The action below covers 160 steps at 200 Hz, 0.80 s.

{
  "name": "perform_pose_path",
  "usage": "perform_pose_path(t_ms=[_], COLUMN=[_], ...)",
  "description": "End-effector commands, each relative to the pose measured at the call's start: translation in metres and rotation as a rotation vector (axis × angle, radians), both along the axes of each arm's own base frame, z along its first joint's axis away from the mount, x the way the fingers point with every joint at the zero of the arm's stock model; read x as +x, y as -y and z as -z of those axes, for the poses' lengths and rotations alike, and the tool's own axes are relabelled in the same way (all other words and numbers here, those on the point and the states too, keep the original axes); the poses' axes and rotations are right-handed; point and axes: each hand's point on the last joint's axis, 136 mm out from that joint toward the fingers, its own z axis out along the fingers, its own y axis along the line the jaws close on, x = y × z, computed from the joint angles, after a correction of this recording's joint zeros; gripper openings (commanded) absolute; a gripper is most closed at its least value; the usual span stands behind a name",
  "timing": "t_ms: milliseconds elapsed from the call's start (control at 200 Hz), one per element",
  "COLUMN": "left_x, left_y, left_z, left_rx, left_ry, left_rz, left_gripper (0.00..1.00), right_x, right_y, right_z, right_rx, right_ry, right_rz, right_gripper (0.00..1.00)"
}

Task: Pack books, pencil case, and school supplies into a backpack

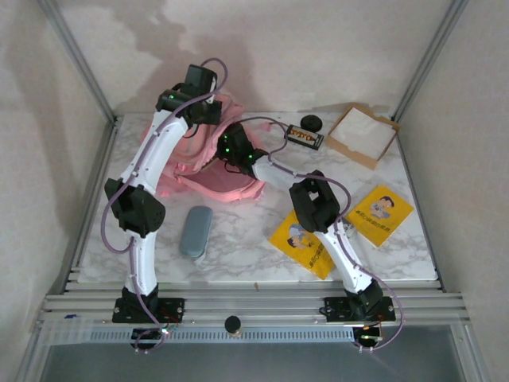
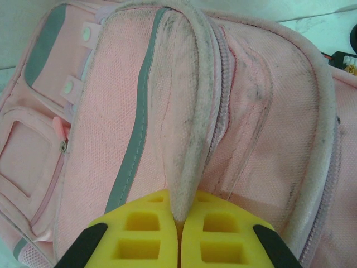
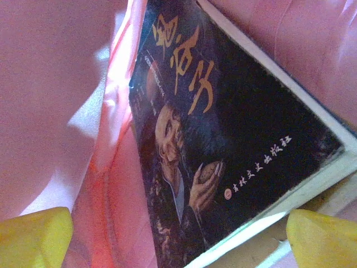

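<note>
The pink backpack [image 1: 208,181] lies at the back left of the table. My left gripper [image 2: 179,211] is shut on its padded pink rim [image 2: 196,106] and holds it up. My right gripper [image 3: 178,241] is inside the backpack, its yellow fingertips [image 3: 34,234] wide open. A dark blue book [image 3: 223,139] with a man's portrait lies tilted just beyond them, apart from both fingers. Two yellow books [image 1: 304,241] [image 1: 380,215] lie on the table at the right. The grey-blue pencil case [image 1: 196,231] lies in front of the backpack. The school supplies are out of view.
A cardboard tray [image 1: 363,135] with a white inside stands at the back right. Left of it lie a black item with orange marks [image 1: 306,138] and a black round object [image 1: 311,122]. Metal frame posts rise at both back corners.
</note>
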Motion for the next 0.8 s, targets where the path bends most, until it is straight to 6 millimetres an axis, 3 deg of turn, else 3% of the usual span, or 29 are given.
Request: perform_pose_path(t_ms=[0,130,265,320,340,441,581,701,796], left_x=[0.001,0.001,-0.002,-0.002,-0.002,-0.004,-0.01,-0.023,-0.037], left_y=[0.0,-0.002,-0.004,-0.005,-0.006,-0.011,-0.005,0.002,0.009], left_z=[-0.087,-0.082,-0.077,-0.073,-0.071,-0.059,-0.034,-0.01,-0.002], left_rx=[-0.109,-0.101,-0.102,-0.104,-0.102,-0.099,-0.16,-0.233,-0.302], left_ry=[0.242,0.227,0.213,0.211,0.206,0.177,0.148,0.128,0.127], left_rz=[-0.01,-0.012,-0.02,-0.025,-0.03,-0.056,-0.056,-0.052,-0.053], left_gripper=[0.0,0.0,0.0,0.0,0.0,0.0,0.13,0.37,0.55], right_x=[-0.012,-0.032,-0.051,-0.068,-0.062,-0.087,-0.112,-0.138,-0.153], right_y=[0.013,0.025,0.054,0.064,0.08,0.12,0.168,0.204,0.237], right_z=[-0.026,-0.042,-0.066,-0.073,-0.077,-0.083,-0.094,-0.107,-0.103], right_rx=[-0.065,-0.047,-0.028,-0.02,-0.022,-0.052,-0.049,-0.12,-0.12], right_ry=[0.041,0.049,0.058,0.049,0.051,0.069,0.067,0.099,0.034], right_rz=[-0.009,-0.041,-0.05,-0.069,-0.042,0.008,0.044,0.051,0.054], right_gripper=[0.98,0.99,0.99,0.99,0.99,0.99,0.99,0.99,0.99])
